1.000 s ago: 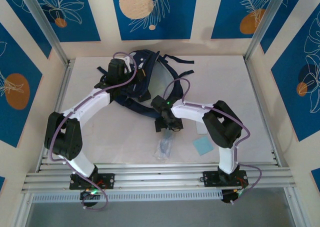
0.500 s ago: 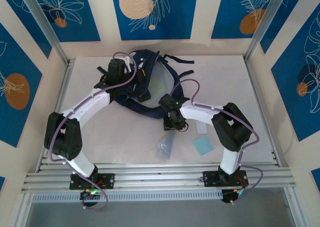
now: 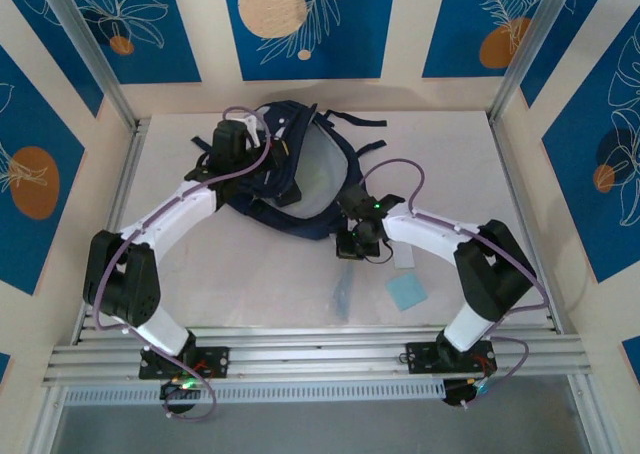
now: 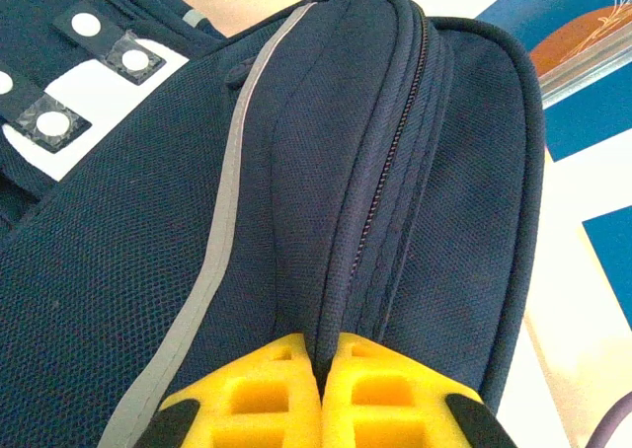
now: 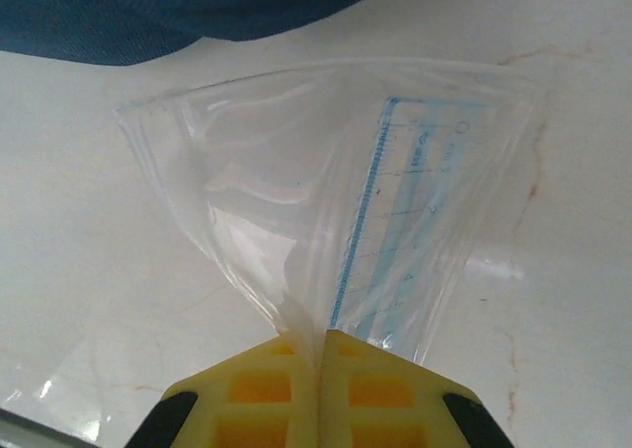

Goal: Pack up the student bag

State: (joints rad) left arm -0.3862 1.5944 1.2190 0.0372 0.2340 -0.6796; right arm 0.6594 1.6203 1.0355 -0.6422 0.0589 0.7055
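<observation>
The student bag [image 3: 290,164], a navy backpack, lies at the back middle of the table with its mouth held open. My left gripper [image 4: 321,354] is shut on a fold of its fabric beside the zipper [image 4: 390,172], next to a grey stripe [image 4: 222,231]. Just in front of the backpack's near edge, my right gripper [image 3: 352,246] is shut on the corner of a clear plastic pouch [image 5: 296,191]. Inside the pouch is a see-through blue ruler [image 5: 395,211]. The pouch hangs over the white table with the backpack's edge [image 5: 148,14] just beyond it.
A light blue sticky-note pad [image 3: 406,292] lies on the table near the right arm, with a small white piece [image 3: 403,257] just behind it. Aluminium rails [image 3: 300,349] run along the near edge. Patterned walls enclose the table on three sides.
My right gripper has shut on the plastic pouch and carried it right and toward the backpack. The left gripper has stayed nearly still, holding the backpack's mouth open.
</observation>
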